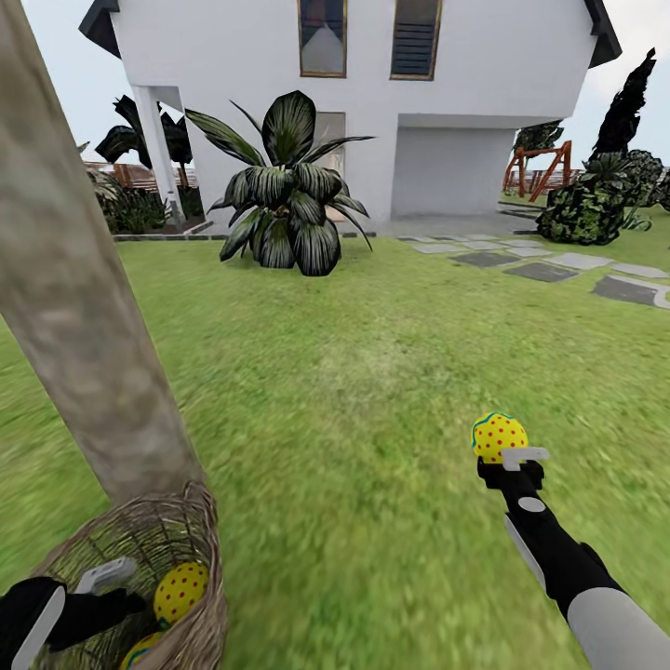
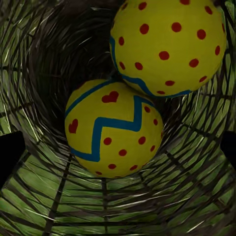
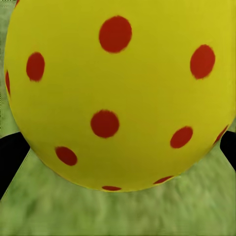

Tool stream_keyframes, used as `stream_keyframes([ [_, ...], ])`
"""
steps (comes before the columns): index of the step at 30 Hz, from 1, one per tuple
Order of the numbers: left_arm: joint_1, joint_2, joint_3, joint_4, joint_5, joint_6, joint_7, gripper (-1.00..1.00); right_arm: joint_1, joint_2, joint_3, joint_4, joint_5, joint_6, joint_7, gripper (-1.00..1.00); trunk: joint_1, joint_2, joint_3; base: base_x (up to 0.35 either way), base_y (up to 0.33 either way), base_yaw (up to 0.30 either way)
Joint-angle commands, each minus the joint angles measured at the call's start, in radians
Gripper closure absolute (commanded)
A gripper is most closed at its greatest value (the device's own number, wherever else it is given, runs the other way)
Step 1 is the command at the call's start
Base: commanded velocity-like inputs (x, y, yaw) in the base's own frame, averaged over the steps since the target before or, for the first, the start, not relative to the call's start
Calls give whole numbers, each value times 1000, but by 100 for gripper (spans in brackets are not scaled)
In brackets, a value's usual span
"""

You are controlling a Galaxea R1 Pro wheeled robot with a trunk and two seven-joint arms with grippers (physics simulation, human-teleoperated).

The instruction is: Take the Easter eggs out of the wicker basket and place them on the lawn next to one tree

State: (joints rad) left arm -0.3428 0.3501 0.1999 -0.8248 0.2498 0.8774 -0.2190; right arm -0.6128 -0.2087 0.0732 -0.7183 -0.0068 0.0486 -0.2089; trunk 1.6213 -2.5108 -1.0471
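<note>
Here the right gripper [image 1: 507,453] holds one Easter egg [image 1: 499,436] pinched between its fingers, lifted over open lawn [image 1: 372,372] well to the right of the tree [image 1: 84,307]; the right wrist view has that egg pressed close against the camera with grass beneath. The wicker basket [image 1: 200,549] sits at the near left, right against the foot of the trunk, and two eggs remain inside it, the upper egg [image 2: 167,44] resting against the zigzag-banded egg [image 2: 114,129]. The left gripper [image 1: 98,582] reaches into the basket mouth near them; whether its fingers are spread or drawn together I cannot tell.

The held egg is far from the trunk, so letting go here would probably leave it too distant to count as beside the tree, and a round egg released from height may roll farther away. In the basket, the two eggs touch, so closing on one could nudge the other, or a finger could catch the open weave and tip the basket.
</note>
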Motion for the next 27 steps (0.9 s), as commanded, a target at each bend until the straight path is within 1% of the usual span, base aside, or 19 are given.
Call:
stream_keyframes([
  [1, -1, 0, 3, -1, -4, 5, -7, -100, -1, -1, 7, -1, -1, 5, -9, 100, 0, 0, -1, 289, 90, 0],
  [4, -1, -1, 3, 0, -4, 5, -7, -100, -1, -1, 7, -1, -1, 5, -9, 100, 0, 0, -1, 282, 89, 0],
  [7, 0, -2, 3, 0, -5, 4, -6, -100, -1, -1, 8, -1, -1, 5, -9, 100, 0, 0, -1, 49, 14, 0],
  [23, -1, -2, 3, -2, -2, 2, -3, -100, 0, -1, 8, -1, 0, 4, -9, 100, 7, -4, -63, 1, 0, 0],
  [24, -1, -1, 3, -3, 1, 2, -4, -100, 0, -1, 8, -1, 0, 4, -9, 100, 8, -4, -67, 0, 0, 0],
  [26, -1, 0, 3, -3, 27, 2, -5, -100, 0, 0, 8, -1, 1, 4, -9, 100, 9, -5, -74, 0, 0, 0],
  [27, 0, 0, 3, -3, 34, 2, -5, -100, 0, 1, 8, -1, 1, 4, -9, 100, 9, -5, -78, 0, 0, 0],
])
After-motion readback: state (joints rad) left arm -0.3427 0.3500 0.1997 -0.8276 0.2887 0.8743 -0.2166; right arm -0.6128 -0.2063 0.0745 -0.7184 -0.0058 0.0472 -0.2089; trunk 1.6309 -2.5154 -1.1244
